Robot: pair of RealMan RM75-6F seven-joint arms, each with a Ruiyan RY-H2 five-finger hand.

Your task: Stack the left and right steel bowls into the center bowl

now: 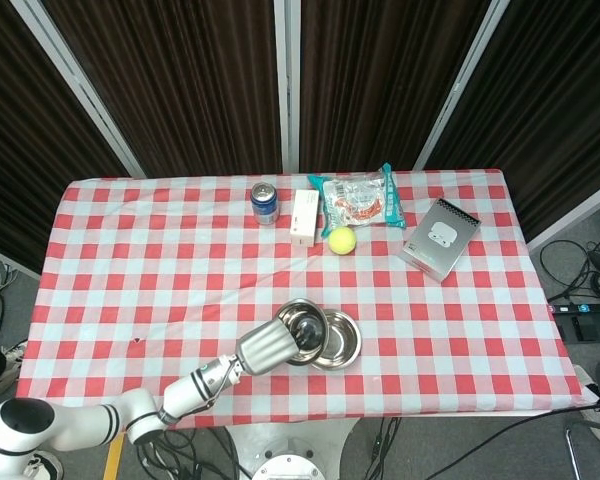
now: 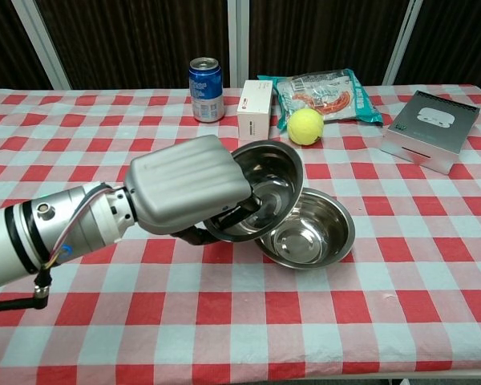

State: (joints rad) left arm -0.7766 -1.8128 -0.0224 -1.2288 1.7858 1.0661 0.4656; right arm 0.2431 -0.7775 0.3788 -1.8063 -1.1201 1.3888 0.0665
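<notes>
Your left hand [image 2: 188, 192] grips a steel bowl [image 2: 260, 188] by its near rim, fingers curled together around the edge with the tips hidden inside; how the thumb sits cannot be told. The held bowl is tilted, its mouth facing up and toward ten o'clock, and it overlaps the nine o'clock rim of the center bowl [image 2: 309, 233], which rests on the checked tablecloth [image 2: 224, 321]. Whether the two rims are touching cannot be told. Your right hand shows in neither view.

Risks from here, as a judgement: letting go while the bowl is this tilted could make it slide off the lower rim instead of nesting. Pushing further toward three o'clock could shove the center bowl across the cloth. Steel is slick, so a loose grip may let the bowl rotate.
</notes>
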